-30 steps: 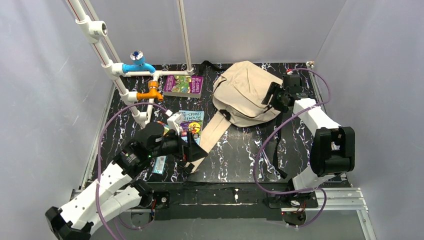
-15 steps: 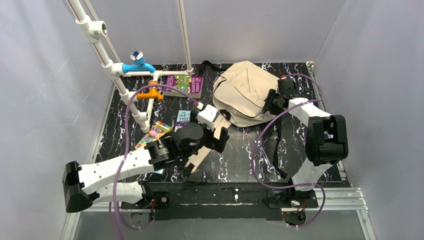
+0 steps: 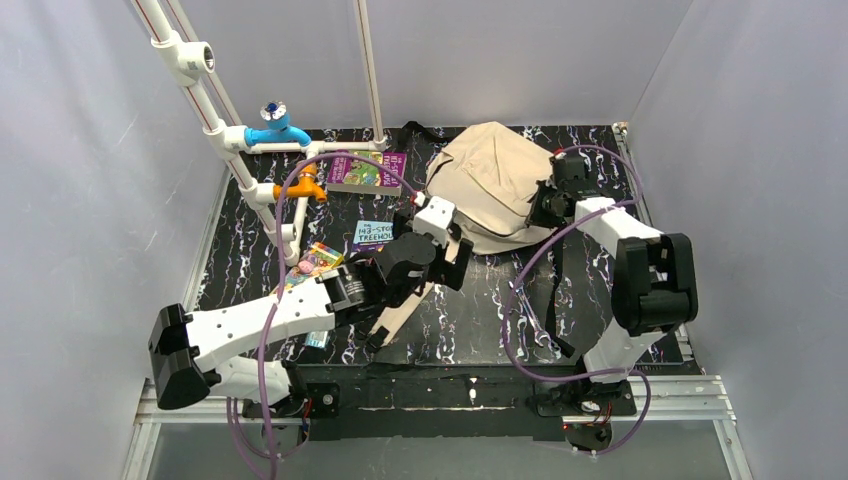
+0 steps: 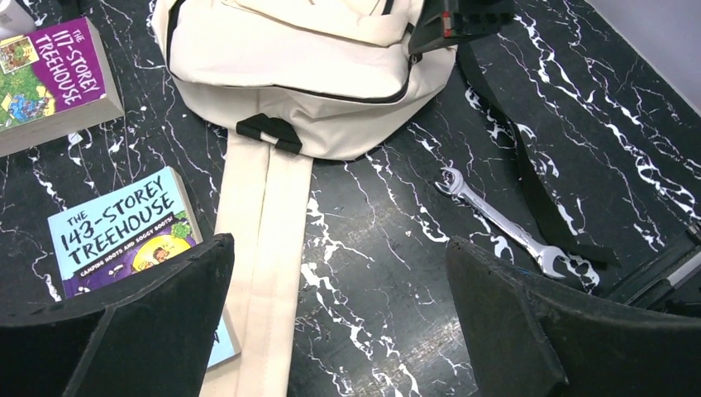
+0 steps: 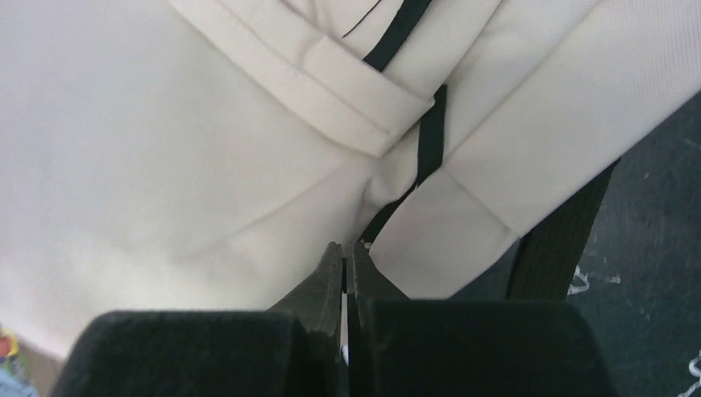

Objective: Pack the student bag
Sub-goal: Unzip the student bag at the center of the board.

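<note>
Your left arm has swung in from the near-left corner toward the middle of the table (image 3: 470, 320) over the past second, and your right gripper (image 5: 345, 248) has gone from spread to fully closed. Its jaws now meet with no gap, tips set against the student bag (image 3: 490, 180) where a black zip line runs between two beige folds; whether they have pinched anything there, the wrist view does not let you tell. You can see the bag lying at the far centre-right of the table, with the right gripper at its right edge. Your left gripper (image 4: 337, 256) hangs wide open and holds nothing, poised above the wide beige shoulder strap (image 4: 264, 240), which trails from the bag's near edge toward the arm bases. Just left of that strap lies the 143-Storey Treehouse book (image 4: 124, 236), with the 117-Storey Treehouse book (image 4: 50, 83) farther back. On the strap's right a silver wrench (image 4: 496, 222) rests flat on the table, beside a black webbing strap (image 4: 529, 174) coming off the bag.
</note>
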Controlling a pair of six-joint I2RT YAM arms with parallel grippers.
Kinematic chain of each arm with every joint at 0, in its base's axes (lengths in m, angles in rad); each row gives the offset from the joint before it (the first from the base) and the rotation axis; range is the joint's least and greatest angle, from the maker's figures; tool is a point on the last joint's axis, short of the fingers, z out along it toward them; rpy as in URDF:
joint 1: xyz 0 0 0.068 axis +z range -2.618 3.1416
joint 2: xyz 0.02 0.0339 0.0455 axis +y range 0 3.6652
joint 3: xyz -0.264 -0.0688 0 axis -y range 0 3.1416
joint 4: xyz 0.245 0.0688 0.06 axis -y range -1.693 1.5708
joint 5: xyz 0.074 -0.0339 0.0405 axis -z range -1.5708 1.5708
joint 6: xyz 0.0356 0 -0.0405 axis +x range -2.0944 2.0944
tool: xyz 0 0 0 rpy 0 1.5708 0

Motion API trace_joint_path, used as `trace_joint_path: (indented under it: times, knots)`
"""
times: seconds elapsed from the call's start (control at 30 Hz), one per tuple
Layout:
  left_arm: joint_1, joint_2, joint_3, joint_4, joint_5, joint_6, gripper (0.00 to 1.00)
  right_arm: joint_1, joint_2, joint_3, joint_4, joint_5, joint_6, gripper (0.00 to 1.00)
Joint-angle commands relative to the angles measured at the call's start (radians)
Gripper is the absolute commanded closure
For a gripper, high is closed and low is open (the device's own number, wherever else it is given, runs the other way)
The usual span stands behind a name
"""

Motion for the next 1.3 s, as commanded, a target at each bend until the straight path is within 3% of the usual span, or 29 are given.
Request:
trace_joint_path:
  times: [0.0,0.2,0.37,0.5,0.7,1.07,1.27]
  knots:
    - [-0.003,0.032,0.116,-0.158,-0.034,-0.086,0.01,0.002,-0.207,-0.006,-0.102,-0.110,0.054,0.99]
    - [-0.002,0.076,0.177,-0.157,0.133,-0.087,0.01,0.002,-0.372,0.014,-0.314,-0.138,0.031,0.99]
    - [-0.001,0.132,0.242,-0.156,0.237,-0.097,0.01,0.003,-0.485,0.038,-0.427,-0.015,-0.022,0.99]
    - [0.010,0.158,0.285,-0.217,0.237,-0.160,0.01,-0.003,-0.500,0.091,-0.433,0.057,-0.014,0.99]
    - [0.033,0.086,0.248,-0.251,0.227,-0.244,0.01,-0.048,-0.328,0.357,-0.365,-0.083,0.163,0.99]
    - [0.063,-0.086,0.169,-0.273,0.207,-0.321,0.01,-0.182,0.064,1.072,-0.352,-0.201,0.390,0.99]
    - [0.066,-0.108,0.163,-0.290,0.203,-0.320,0.01,-0.206,0.198,1.297,-0.110,-0.243,0.589,0.99]
